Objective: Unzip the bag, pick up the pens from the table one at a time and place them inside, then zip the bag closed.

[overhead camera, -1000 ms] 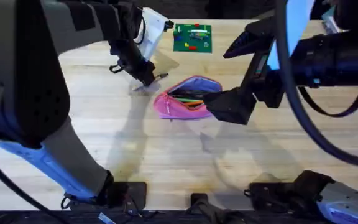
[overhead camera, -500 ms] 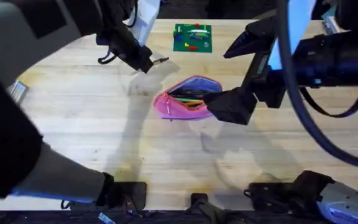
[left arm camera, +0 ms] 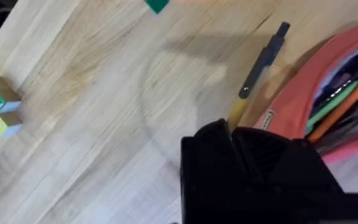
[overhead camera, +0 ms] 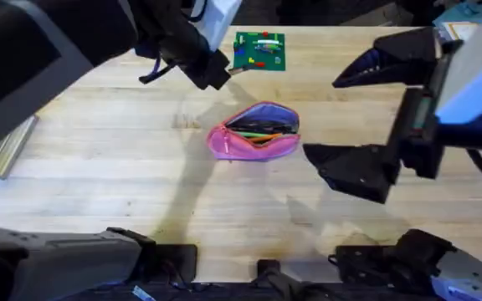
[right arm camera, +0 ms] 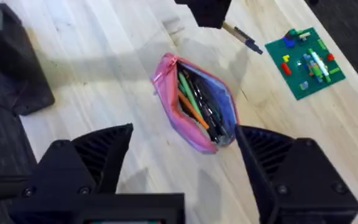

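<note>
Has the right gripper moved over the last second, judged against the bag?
Yes. In the overhead view the right gripper has pulled back from the bag, away toward the right side of the table; the bag itself lies where it did.

Light-wood plank counter (overhead camera: 99,167) spreads wide, grain showing, soft shadows across it. Beyond its far edge, upper frame, the room sits dark.

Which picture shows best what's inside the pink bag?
The right wrist view: it looks straight into the open bag, showing orange, green and dark pens. The overhead view shows the opening smaller, side-on. The left wrist view catches one end, partly hidden behind the left hand.
</note>
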{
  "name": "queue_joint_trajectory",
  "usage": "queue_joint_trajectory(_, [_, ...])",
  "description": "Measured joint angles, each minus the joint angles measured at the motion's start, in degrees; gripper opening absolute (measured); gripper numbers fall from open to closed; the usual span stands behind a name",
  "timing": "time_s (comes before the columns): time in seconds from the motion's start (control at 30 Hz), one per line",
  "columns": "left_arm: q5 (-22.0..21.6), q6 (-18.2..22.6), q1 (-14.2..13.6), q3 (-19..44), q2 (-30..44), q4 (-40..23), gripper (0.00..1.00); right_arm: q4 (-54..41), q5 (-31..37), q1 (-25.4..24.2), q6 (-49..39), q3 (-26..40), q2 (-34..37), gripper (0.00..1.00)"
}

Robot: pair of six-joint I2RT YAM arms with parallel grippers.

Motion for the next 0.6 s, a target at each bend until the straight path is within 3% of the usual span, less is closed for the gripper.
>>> queue_joint_trajectory(0.07, [0.0, -0.5, -1.4, 0.0, -0.5, 0.0, 0.043, -0.5, 0.0, 0.0, 0.2, 0.0, -1.0, 0.997])
queue_joint_trajectory(0.13, [0.9, -2.1, -7.3, 0.0, -1.6, 0.0, 0.043, -3.5, 0.0, 0.0, 0.7, 0.0, -4.0, 0.998])
queue_joint_trajectory(0.6, [6.5, -8.7, -16.4, 0.0, -1.6, -4.4, 0.043, -6.2, 0.0, 0.0, 1.3, 0.0, -5.9, 0.998])
